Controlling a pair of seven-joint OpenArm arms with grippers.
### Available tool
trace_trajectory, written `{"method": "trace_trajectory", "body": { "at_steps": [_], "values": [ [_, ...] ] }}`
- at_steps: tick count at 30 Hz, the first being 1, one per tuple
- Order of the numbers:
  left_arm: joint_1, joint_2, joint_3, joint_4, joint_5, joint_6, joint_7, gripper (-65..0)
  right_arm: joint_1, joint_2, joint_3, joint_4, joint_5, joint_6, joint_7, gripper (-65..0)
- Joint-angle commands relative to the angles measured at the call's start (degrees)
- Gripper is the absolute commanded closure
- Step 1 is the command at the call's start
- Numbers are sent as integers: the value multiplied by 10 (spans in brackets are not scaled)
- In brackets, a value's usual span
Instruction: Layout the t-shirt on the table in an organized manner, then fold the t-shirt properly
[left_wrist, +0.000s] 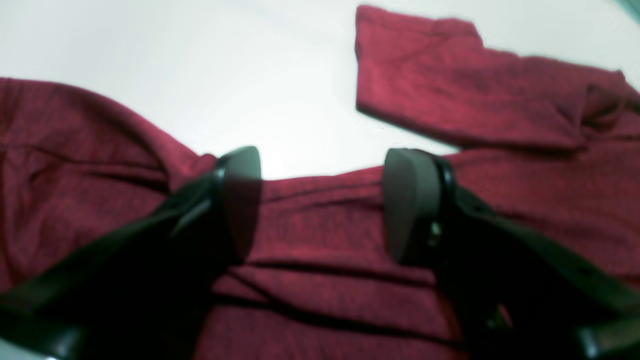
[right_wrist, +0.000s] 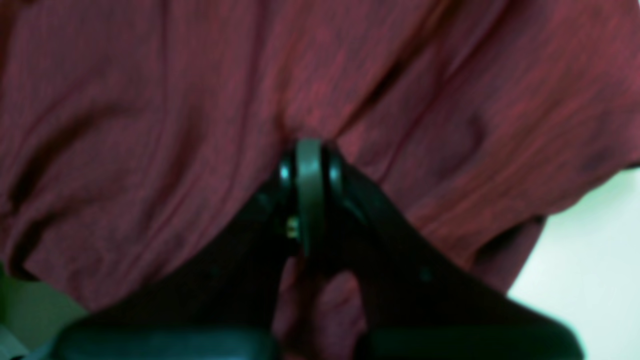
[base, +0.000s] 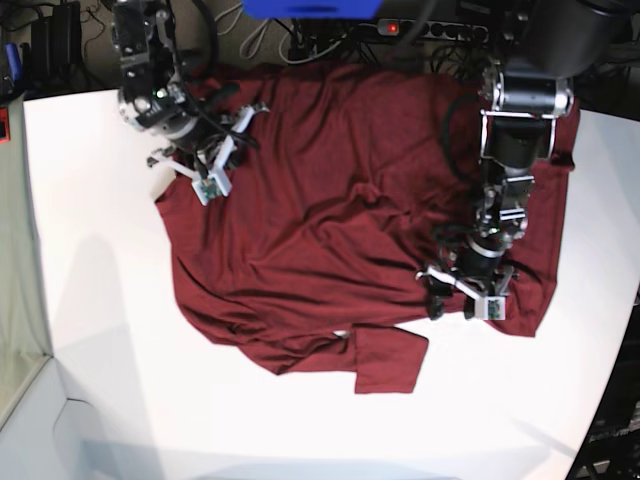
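The maroon t-shirt (base: 320, 200) lies wrinkled across the far half of the white table (base: 100, 350), with one short sleeve (base: 385, 362) folded out toward the front. In the left wrist view my left gripper (left_wrist: 325, 200) is open just above the shirt (left_wrist: 325, 280) near its edge, nothing between its fingers. The sleeve (left_wrist: 450, 80) lies ahead to its right on the bare table (left_wrist: 225, 75). In the base view that gripper (base: 455, 300) hovers over the shirt's right part. My right gripper (right_wrist: 310, 190) is shut on a pinch of the t-shirt (right_wrist: 150, 125), creases radiating from it, at the shirt's far-left corner (base: 200, 160).
Cables and a power strip (base: 430, 30) run along the table's back edge, behind the shirt. The table's left edge (base: 30, 250) drops off beside a grey surface. White tabletop stretches in front of the shirt.
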Motion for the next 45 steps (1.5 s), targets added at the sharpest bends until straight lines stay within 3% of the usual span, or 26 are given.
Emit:
{"method": "trace_trajectory", "body": {
  "at_steps": [1, 7, 12, 17, 23, 29, 35, 40, 45],
  "values": [
    [33, 0, 2, 5, 14, 12, 133, -384, -5, 2, 0, 10, 2, 1, -5, 0],
    [82, -14, 1, 168, 14, 13, 213, -384, -40, 2, -1, 36, 3, 1, -5, 0],
    [93, -19, -2, 241, 14, 13, 254, -384, -60, 2, -1, 77, 3, 2, -5, 0],
    [92, -11, -65, 273, 14, 13, 262, -384, -36, 3, 5, 112, 2, 2, -6, 0],
    [59, 21, -92, 318, 13, 13, 261, -384, 32, 2, 0, 98, 2, 2, -11, 0],
    [-8, 73, -92, 255, 20, 15, 261, -384, 87, -18, 0, -3, 3, 2, -7, 0],
    [-85, 88, -92, 109, 20, 16, 255, -385, 120, -36, 0, -110, 3, 2, 4, 0],
    [-131, 99, -92, 20, 20, 16, 177, -385, 123, -36, -1, -149, 2, 2, 42, 0],
    [-150, 111, -92, 3, 20, 16, 159, -385, 123, -36, -1, -147, 2, 2, 44, 0]
  ]
}}
